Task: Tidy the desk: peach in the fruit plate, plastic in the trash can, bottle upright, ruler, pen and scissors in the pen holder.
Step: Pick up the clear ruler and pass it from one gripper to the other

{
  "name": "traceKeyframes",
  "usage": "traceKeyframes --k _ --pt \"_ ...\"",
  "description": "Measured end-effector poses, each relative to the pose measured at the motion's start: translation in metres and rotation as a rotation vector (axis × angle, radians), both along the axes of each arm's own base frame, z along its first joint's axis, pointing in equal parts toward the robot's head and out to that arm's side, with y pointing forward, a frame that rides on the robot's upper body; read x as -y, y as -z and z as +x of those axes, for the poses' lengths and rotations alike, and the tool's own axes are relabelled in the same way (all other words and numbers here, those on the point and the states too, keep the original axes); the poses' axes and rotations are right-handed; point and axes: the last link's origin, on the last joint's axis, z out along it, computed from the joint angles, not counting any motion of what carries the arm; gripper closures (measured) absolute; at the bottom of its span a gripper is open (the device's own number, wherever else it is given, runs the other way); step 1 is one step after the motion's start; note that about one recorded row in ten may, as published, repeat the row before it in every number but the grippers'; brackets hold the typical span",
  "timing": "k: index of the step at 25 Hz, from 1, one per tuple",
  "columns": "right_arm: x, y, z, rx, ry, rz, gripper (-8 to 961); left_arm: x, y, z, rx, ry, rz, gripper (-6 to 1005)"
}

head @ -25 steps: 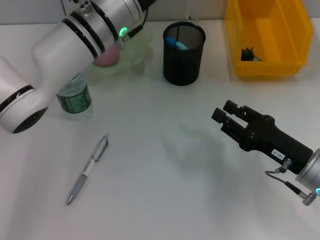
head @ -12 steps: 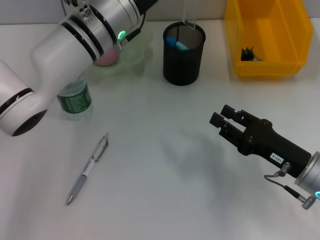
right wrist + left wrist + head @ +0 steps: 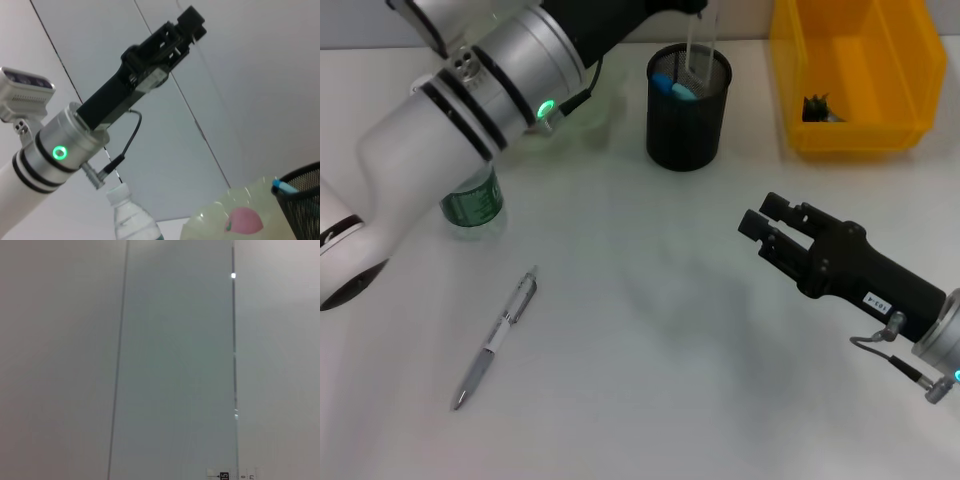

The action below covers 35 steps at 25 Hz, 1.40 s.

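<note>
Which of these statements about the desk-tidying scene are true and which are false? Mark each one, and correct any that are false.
1. The pen is already in the pen holder. False: it lies flat on the desk, well in front of the holder.
2. The bottle stands upright. True.
3. The left gripper holds a clear ruler over the pen holder. True: the ruler's lower end is at the holder's mouth.
4. The yellow bin is at the robot's left. False: it is at the far right of the desk.
5. The right gripper is clamped on the pen. False: it hovers empty over bare desk, jaws apart.
6. The peach lies in the fruit plate. True.
</note>
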Motion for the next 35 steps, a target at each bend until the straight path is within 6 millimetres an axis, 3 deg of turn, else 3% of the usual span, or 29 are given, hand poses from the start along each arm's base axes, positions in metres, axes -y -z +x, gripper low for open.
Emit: traceKeyframes --k 11,16,22,25,31,35 --pt "-0.006 -0.004 -0.005 -0.003 -0.033 0.014 470 0.007 -0.018 -0.018 -0.049 -0.006 -0.150 535" --pt "-0.008 -0.007 -0.014 -0.007 -0.107 -0.021 470 0.027 -0.043 -0.034 -0.018 0.036 -0.227 532" --pt "-0.014 -0.020 -0.040 -0.016 -0.299 -0.117 469 0.058 -0.076 -0.062 0.003 0.110 -0.393 529" --pt "-0.017 -0.022 -0.045 -0.003 -0.337 -0.142 469 0.067 -0.081 -0.070 -0.024 0.137 -0.417 527" --pt "-0.028 -0.029 -0.061 0.022 -0.402 -0.192 367 0.083 -0.087 -0.086 -0.064 0.164 -0.416 523" --pt "-0.034 -0.028 -0.076 0.053 -0.465 -0.245 293 0.091 -0.079 -0.084 -0.090 0.219 -0.413 521"
